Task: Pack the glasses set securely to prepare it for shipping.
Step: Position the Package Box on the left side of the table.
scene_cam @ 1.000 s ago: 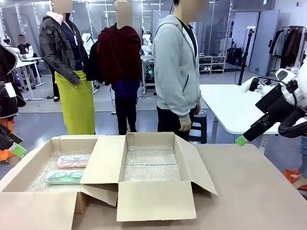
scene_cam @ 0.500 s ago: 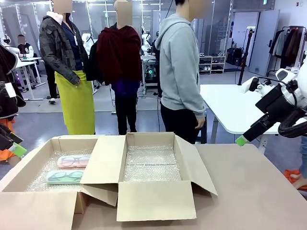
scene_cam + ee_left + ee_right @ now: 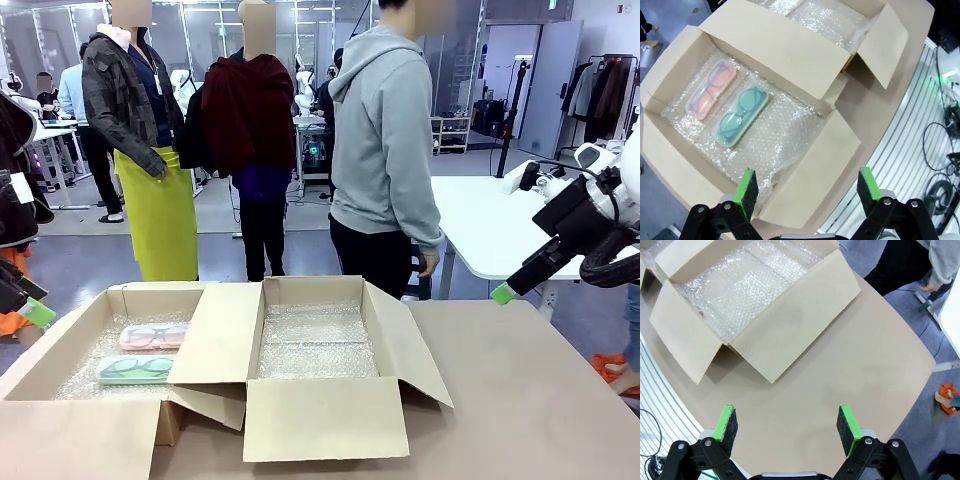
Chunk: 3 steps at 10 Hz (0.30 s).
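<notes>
Bare brown desk [image 3: 530, 390] open toward its right edge. Two cardboard boxes [image 3: 310, 350] side by side at the left half, flaps spread, floors lined with bubble wrap [image 3: 315, 345]. In the left box [image 3: 685, 165], pink case [image 3: 152, 336] and mint case [image 3: 135, 368] flat, parallel, apart, long axes along the near edge; right box lined only. Left gripper [image 3: 805, 192] held above the left box, green pads wide apart, holding nothing. Right gripper [image 3: 787, 425] likewise spread over bare desk.
</notes>
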Available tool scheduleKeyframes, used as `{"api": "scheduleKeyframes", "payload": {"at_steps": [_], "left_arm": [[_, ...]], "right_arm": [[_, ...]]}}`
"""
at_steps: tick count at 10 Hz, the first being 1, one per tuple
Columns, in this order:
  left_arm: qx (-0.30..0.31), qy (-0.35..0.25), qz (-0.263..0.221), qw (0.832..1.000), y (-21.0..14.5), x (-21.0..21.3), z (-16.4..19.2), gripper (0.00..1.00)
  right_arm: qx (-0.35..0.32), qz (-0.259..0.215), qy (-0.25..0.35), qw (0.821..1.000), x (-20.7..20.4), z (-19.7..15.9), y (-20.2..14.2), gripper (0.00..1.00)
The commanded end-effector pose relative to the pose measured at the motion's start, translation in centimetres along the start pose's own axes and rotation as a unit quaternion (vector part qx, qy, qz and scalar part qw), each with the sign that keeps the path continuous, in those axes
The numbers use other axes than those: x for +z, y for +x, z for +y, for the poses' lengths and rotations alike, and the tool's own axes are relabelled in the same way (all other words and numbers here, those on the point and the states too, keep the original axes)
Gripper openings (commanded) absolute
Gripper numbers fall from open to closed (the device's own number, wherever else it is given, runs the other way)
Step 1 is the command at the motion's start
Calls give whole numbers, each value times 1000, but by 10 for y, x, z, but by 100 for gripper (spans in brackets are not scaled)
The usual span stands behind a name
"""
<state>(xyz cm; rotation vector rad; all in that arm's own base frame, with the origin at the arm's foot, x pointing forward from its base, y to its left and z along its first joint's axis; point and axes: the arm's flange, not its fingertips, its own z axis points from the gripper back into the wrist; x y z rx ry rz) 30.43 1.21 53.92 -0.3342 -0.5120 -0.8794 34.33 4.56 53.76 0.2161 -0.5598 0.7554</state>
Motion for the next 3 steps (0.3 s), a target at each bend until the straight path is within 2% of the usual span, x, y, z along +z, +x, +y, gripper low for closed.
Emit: {"api": "scheduleKeyframes", "payload": {"at_steps": [1,3], "left_arm": [[3,11,5,1000,1,1,1,100],[3,11,5,1000,1,1,1,100]], "right_arm": [[1,2,0,1000,0,2,-1,100],[1,2,0,1000,0,2,-1,100]]}}
